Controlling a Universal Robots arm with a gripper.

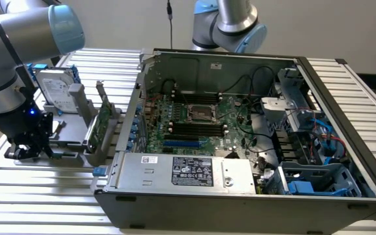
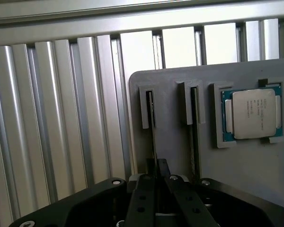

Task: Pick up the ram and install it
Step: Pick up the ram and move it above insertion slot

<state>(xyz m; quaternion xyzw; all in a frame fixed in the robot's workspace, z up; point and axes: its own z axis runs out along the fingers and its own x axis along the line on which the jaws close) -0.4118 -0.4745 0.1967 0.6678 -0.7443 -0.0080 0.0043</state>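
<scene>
Black claw at grey slotted holder.
Clamped on the thin, dark-edged ram, which sits in its slot.

Soft, even overhead light, w/ pale glare streaks on ribbed alu table, PC case interior in shadow, black gripper underlit vs. grey.

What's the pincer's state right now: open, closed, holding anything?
Pincer: closed on the thin edge of the ram, which stands in a slot of the grey holder.
</scene>
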